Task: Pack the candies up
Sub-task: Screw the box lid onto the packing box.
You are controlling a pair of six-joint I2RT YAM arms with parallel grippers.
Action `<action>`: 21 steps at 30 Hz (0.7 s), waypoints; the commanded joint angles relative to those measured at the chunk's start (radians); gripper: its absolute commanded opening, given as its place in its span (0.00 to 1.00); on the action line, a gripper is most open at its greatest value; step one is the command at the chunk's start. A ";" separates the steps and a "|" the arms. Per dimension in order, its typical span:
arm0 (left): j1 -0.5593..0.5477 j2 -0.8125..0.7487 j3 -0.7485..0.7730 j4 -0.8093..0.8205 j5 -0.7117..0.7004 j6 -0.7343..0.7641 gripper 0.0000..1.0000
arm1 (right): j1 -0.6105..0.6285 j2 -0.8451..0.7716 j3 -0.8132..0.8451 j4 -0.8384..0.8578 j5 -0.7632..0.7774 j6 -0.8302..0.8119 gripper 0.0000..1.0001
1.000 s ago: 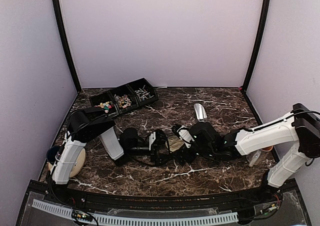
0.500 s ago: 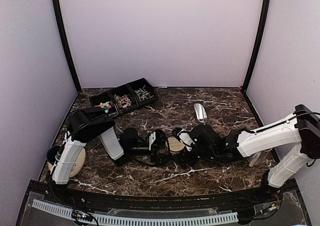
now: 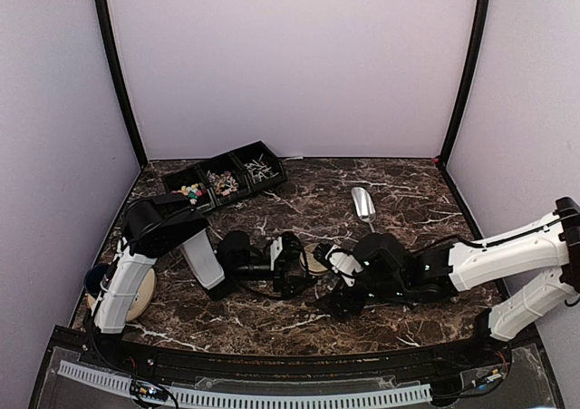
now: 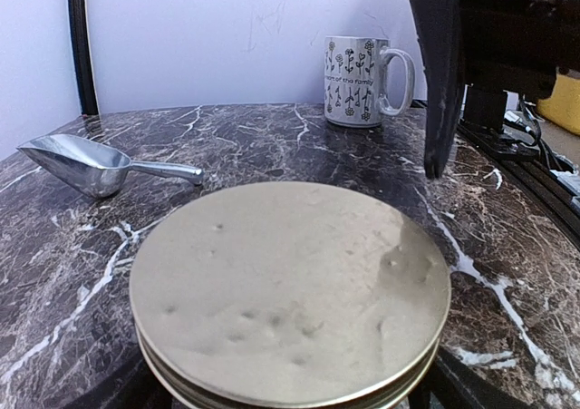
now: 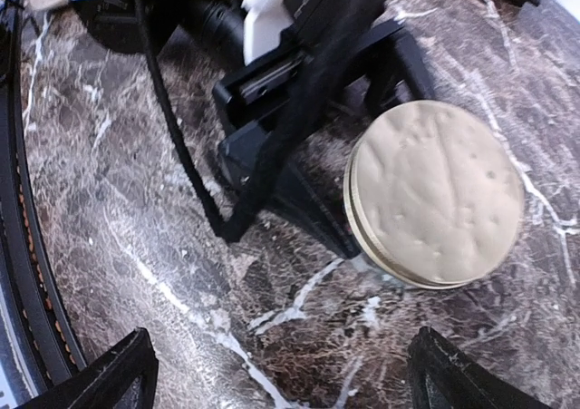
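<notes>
The candies lie in a black three-bin tray [image 3: 225,175] at the back left: pastel pieces [image 3: 192,191], pinkish ones [image 3: 223,183], whitish wrapped ones [image 3: 261,167]. My left gripper [image 3: 294,264] is shut on a jar lying mid-table, its dented metal lid [image 3: 316,260] facing right. The lid fills the left wrist view [image 4: 290,291] and shows in the right wrist view [image 5: 435,191]. My right gripper [image 3: 333,300] is wide open and empty, just in front of the jar. In the right wrist view [image 5: 285,382] only bare marble lies between its fingers.
A metal scoop [image 3: 363,203] lies behind the jar, also in the left wrist view [image 4: 86,162]. A flower-print mug [image 4: 362,81] stands at the right. A beige disc [image 3: 138,297] lies by the left arm's base. A right finger [image 4: 439,73] hangs beside the jar.
My right gripper has pulled back from the jar lid toward the near edge and now hangs open beside it. The left gripper and jar have stayed put.
</notes>
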 commanded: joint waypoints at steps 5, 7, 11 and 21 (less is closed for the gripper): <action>0.019 0.069 -0.016 -0.151 -0.020 0.009 0.88 | -0.068 -0.147 -0.018 0.009 0.100 -0.025 0.99; 0.019 0.070 -0.016 -0.151 -0.015 0.011 0.88 | -0.129 -0.162 -0.025 0.044 0.078 -0.010 0.99; 0.018 0.070 -0.015 -0.151 -0.009 0.014 0.88 | -0.253 -0.132 -0.014 0.147 -0.021 0.011 0.97; 0.016 0.069 -0.018 -0.153 -0.003 0.020 0.88 | -0.376 0.146 0.177 0.219 -0.256 0.005 0.89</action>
